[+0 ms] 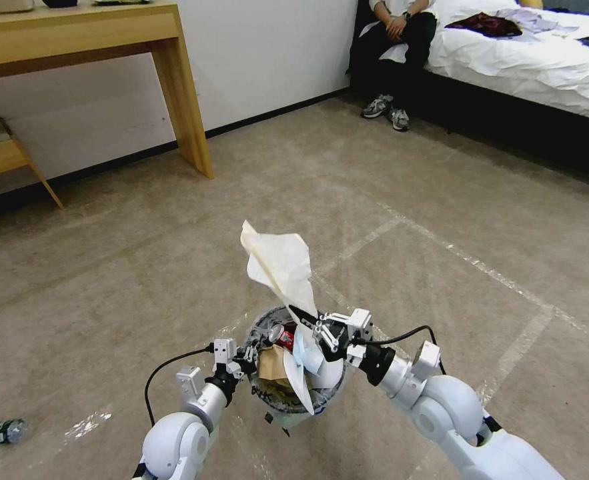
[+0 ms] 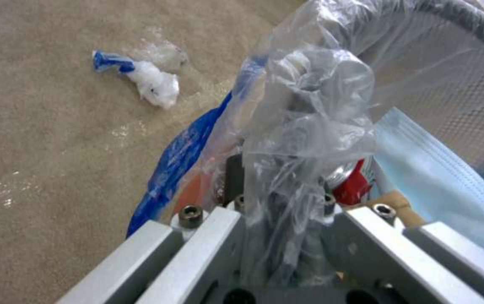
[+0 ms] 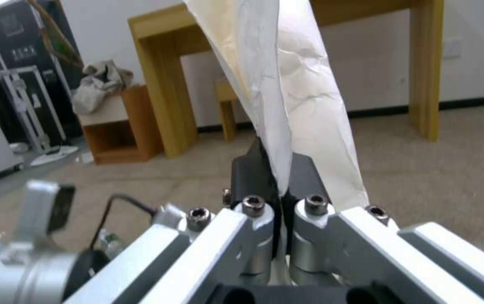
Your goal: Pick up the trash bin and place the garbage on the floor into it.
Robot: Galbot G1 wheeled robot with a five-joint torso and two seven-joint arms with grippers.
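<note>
Crinkled white paper (image 1: 277, 263), light and floppy, is sticking up, pinched by the right gripper (image 1: 322, 328); the left gripper (image 1: 241, 363) is clamping the bin (image 1: 267, 319) rim.

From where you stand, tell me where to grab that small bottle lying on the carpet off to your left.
Grip the small bottle across the middle of its body, coming straight down from above. It lies on its side on the floor, so its round flanks are free. The right hand holds paper and the left hand holds the trash bin.

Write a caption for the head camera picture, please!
Left gripper holds the trash bin; right gripper lifts crumpled paper above it.
</note>
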